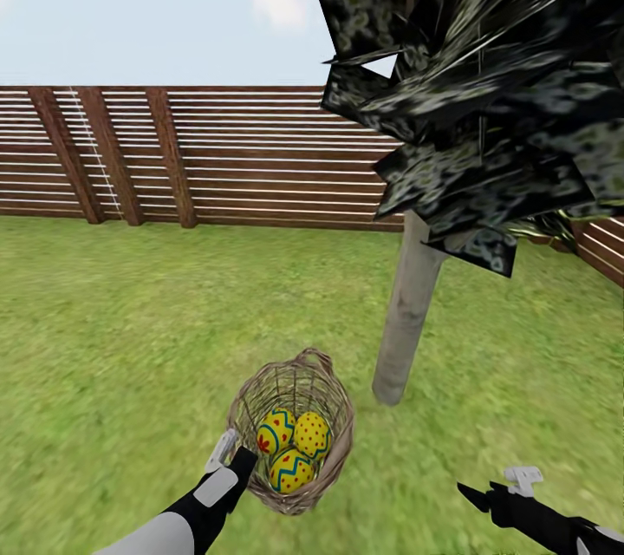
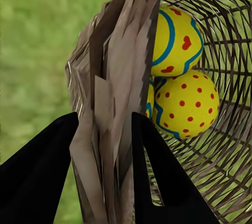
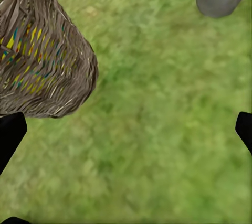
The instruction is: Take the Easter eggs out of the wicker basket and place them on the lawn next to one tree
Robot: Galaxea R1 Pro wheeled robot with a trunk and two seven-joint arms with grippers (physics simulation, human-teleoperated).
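Three Easter eggs (image 1: pixel 292 447) sat in one wicker basket (image 1: pixel 334 390), left gripper (image 1: pixel 232 449) pinched its near rim, right gripper (image 1: pixel 496 486) hung spread near one tree (image 1: pixel 407 312).

Left hand (image 1: pixel 232 451) at basket (image 1: pixel 334 442) rim; three eggs (image 1: pixel 293 447) inside.

Third egg (image 2: pixel 149 103) mostly hidden behind basket rim (image 2: pixel 113 103); tree (image 1: pixel 407 312) crown cut off.
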